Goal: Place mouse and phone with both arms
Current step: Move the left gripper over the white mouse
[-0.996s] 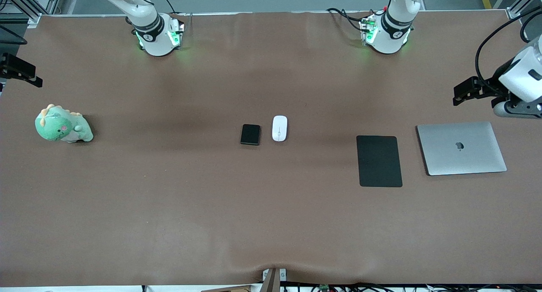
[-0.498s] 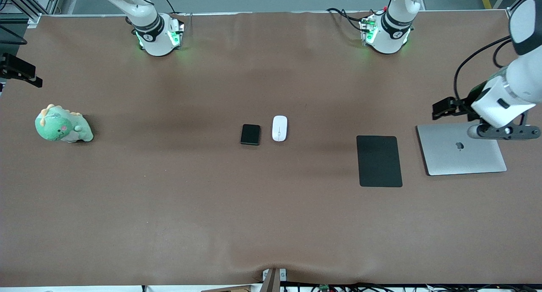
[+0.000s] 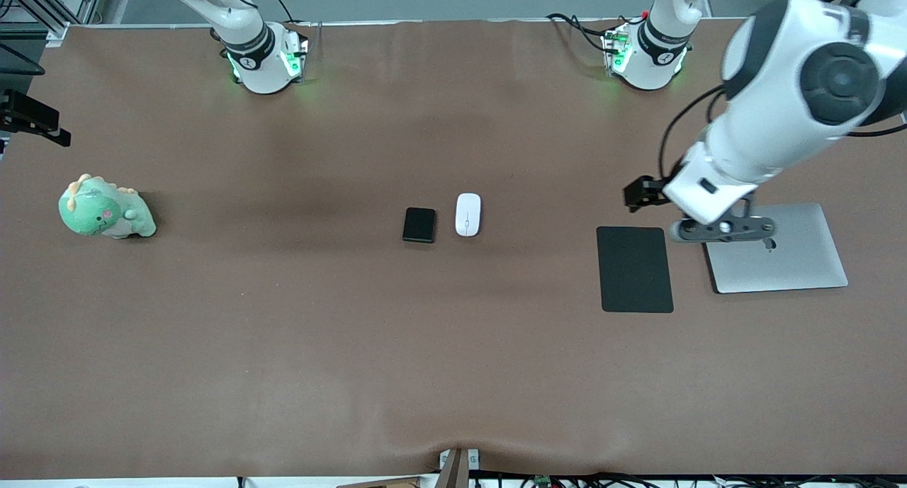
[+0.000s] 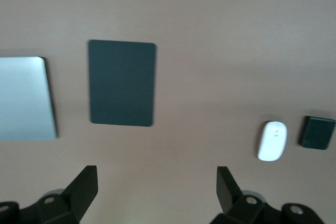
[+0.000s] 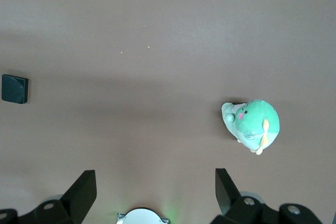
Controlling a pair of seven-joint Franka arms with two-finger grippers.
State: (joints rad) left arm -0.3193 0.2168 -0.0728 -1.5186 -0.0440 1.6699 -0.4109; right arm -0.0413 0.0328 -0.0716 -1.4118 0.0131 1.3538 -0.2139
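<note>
The white mouse [image 3: 468, 214] and the black phone [image 3: 419, 224] lie side by side at the table's middle, the phone toward the right arm's end. Both show in the left wrist view, the mouse [image 4: 272, 140] and the phone [image 4: 317, 132]. My left gripper [image 3: 641, 192] is open and empty in the air over the table beside the mouse pad [image 3: 634, 268]; its fingers stand wide apart in the left wrist view [image 4: 156, 170]. My right gripper [image 5: 155, 174] is open and empty, high over its own base, and at the left edge of the front view. The phone [image 5: 14, 88] shows in the right wrist view.
A matte black mouse pad [image 4: 122, 83] and a closed silver laptop [image 3: 779, 251] lie toward the left arm's end. A green plush dinosaur [image 3: 105, 209] sits toward the right arm's end. My right gripper [image 3: 32, 116] juts in at that table edge.
My left arm has swung in from the table's end, across the laptop, toward the mouse pad and the table's middle. Mouse, phone and the right arm have not moved.
</note>
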